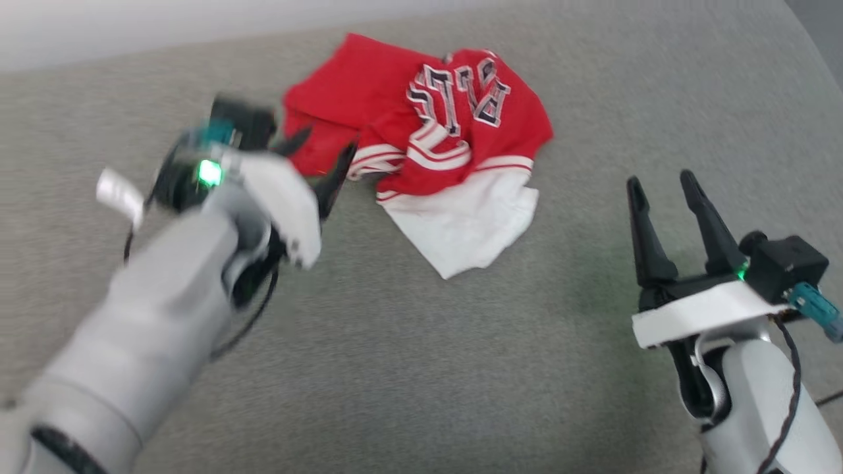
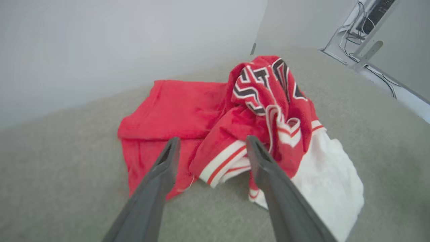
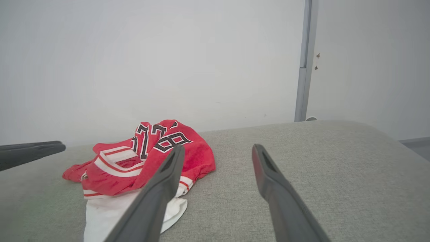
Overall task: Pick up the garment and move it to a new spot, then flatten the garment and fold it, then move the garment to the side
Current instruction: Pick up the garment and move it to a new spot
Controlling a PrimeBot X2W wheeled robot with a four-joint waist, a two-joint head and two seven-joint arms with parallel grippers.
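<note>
Head view: you are looking at the garment (image 1: 428, 131) lying crumpled toward the far middle of the grey surface (image 1: 395, 362). Your left gripper (image 1: 323, 161) is hovering at its left edge, fingers standing apart, striped trim showing between them, unclamped. Your right gripper (image 1: 660, 181) is sitting well apart on the right, fingers spread, holding nothing.

The jersey (image 1: 421, 125) is showing as soft, matt cloth, lying in limp creases, its white sleeve (image 1: 467, 224) looking plain and smooth. The grey surface (image 1: 421, 368) under it is reading as woven fabric, matt and finely rough. The left gripper (image 2: 212, 138) is showing fingers (image 2: 161, 178) of smooth, dull dark plastic, and the forearm (image 1: 151, 316) behind it is wearing a pale, faintly shiny plastic shell.
</note>
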